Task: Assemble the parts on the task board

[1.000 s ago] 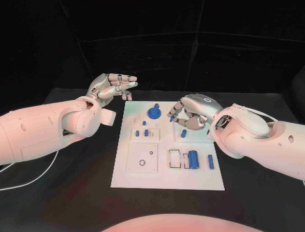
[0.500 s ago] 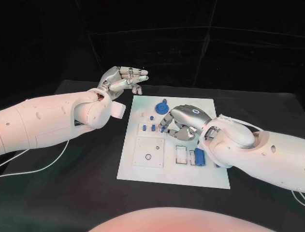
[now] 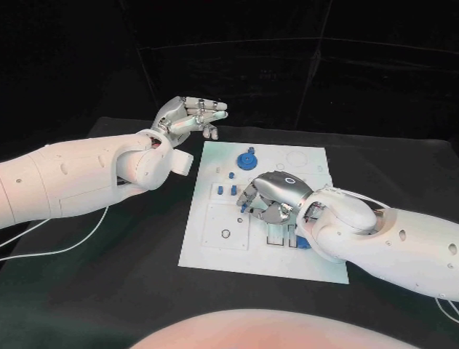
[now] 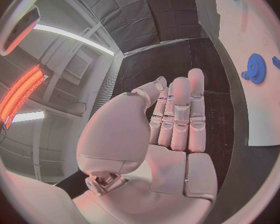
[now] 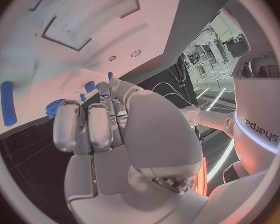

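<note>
The task board (image 3: 214, 240) lies flat on the black surface (image 3: 114, 276), and it is the anchor for everything here. The right hand (image 3: 271, 198) hovers low over the board's middle, fingers (image 5: 90, 127) curled downward; they grasp a small blue peg. The left hand (image 3: 188, 118) is raised just off the board's far left corner, fingers (image 4: 180, 114) held together and nearly straight, grasping nothing. A blue gear (image 3: 246, 158) sits near the board's far edge, with small blue pegs (image 3: 220, 190) just nearer than it, beside the right hand. A blue cylinder (image 3: 304, 243) peeks out beside the right wrist, towards the board's near right. A small black-outlined circle is marked on the square plate on the board's near left.
</note>
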`<state>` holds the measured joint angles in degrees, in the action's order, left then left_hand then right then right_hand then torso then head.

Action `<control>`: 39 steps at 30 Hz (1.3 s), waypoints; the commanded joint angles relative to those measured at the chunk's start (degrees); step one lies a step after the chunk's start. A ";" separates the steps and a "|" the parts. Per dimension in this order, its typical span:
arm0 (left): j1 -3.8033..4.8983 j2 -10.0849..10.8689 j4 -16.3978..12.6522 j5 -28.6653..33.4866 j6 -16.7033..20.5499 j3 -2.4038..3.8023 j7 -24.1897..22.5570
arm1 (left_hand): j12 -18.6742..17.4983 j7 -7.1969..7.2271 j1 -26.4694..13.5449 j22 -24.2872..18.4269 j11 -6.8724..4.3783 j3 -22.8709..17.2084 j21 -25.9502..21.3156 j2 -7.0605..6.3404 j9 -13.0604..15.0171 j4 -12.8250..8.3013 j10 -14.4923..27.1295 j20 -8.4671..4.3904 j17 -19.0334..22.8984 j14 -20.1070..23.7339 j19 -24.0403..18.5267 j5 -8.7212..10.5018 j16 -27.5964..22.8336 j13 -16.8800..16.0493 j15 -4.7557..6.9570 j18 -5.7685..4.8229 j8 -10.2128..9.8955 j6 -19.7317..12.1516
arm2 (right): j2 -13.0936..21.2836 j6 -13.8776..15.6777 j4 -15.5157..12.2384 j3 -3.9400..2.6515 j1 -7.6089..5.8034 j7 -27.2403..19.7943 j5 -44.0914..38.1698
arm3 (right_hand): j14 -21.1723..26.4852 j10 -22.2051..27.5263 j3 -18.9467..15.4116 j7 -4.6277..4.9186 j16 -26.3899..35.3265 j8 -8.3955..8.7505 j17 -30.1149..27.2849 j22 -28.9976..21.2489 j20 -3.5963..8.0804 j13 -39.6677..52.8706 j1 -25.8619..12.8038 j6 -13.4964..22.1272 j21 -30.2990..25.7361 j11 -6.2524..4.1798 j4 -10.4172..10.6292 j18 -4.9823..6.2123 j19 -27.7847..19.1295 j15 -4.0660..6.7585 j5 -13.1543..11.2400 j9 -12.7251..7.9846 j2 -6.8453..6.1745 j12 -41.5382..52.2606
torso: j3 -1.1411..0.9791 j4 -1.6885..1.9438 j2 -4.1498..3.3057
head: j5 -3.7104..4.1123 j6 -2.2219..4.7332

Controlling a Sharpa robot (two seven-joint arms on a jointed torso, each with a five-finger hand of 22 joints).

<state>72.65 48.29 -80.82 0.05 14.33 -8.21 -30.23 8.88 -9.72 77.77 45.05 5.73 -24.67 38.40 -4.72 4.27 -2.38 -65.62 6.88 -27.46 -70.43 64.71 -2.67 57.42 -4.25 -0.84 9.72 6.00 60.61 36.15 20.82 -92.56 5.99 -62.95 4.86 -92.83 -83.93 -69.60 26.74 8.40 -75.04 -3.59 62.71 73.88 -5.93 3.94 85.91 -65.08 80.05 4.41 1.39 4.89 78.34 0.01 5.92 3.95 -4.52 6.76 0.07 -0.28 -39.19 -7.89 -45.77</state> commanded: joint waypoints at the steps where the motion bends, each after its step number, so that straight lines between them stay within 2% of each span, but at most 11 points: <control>1: 0.08 -0.13 0.05 0.23 -0.33 0.04 -1.24 | 0.24 -0.04 0.34 -0.09 0.00 0.09 -0.28 0.25 -0.07 -0.39 0.33 -0.14 0.08 0.32 -0.17 -0.29 -0.15 -0.08 -0.03 0.81 0.18 0.26 | -0.20 -1.27 0.10 0.00 0.10 -0.44 -0.54 | -1.35 -0.28 0.30 0.24 -0.01 -0.22 -0.04 -0.10 -0.01 0.05 -0.51 -0.29 0.09 0.04 -0.14 -0.78 0.20 0.22 0.26 0.08 -0.13 0.11 | -0.01 0.02 0.01 | -0.18 -0.18; 22: 0.08 -0.22 0.23 0.24 -0.55 0.04 -1.11 | 0.32 -0.10 0.17 -0.15 0.05 0.31 -0.35 0.18 -0.09 -0.33 0.40 -0.12 0.13 0.33 -0.15 -0.28 -0.16 -0.07 -0.07 0.79 0.19 0.21 | -1.34 -2.47 1.25 -0.01 1.65 0.17 -1.69 | -1.30 -0.29 0.39 0.26 0.07 -0.21 -0.22 -0.14 -0.02 0.08 -0.78 -0.23 0.06 0.05 -0.34 -0.77 0.17 0.20 0.23 0.07 -0.29 0.14 | 0.04 0.05 -0.03 | -0.67 -0.51; 39: 0.09 -0.15 0.22 0.24 -0.65 0.04 -1.01 | 0.32 -0.10 0.17 -0.15 0.05 0.31 -0.35 0.18 -0.09 -0.33 0.40 -0.12 0.13 0.33 -0.15 -0.28 -0.16 -0.07 -0.07 0.79 0.19 0.21 | -1.90 -2.85 2.10 -0.01 1.84 0.59 -2.14 | -1.29 -0.29 0.42 0.26 0.08 -0.20 -0.24 -0.14 -0.03 0.08 -0.81 -0.22 0.06 0.05 -0.39 -0.77 0.16 0.20 0.23 0.07 -0.31 0.14 | 0.01 0.01 -0.02 | -0.97 -0.96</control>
<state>72.66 48.17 -80.58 0.11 14.27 -8.21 -30.23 8.88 -9.72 77.77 44.95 5.73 -24.51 38.40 -4.72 4.28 -2.54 -65.62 6.88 -27.40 -70.43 64.71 -2.67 57.42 -4.25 -0.84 9.72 6.00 60.61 34.32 18.51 -90.54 5.98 -61.05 5.17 -94.28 -83.93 -69.60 26.94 8.40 -75.04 -3.40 62.55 73.81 -5.92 3.96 85.70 -65.07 80.04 4.41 1.14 4.89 78.34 0.01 5.88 3.93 -4.75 6.76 0.08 -0.25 -39.26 -8.83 -46.70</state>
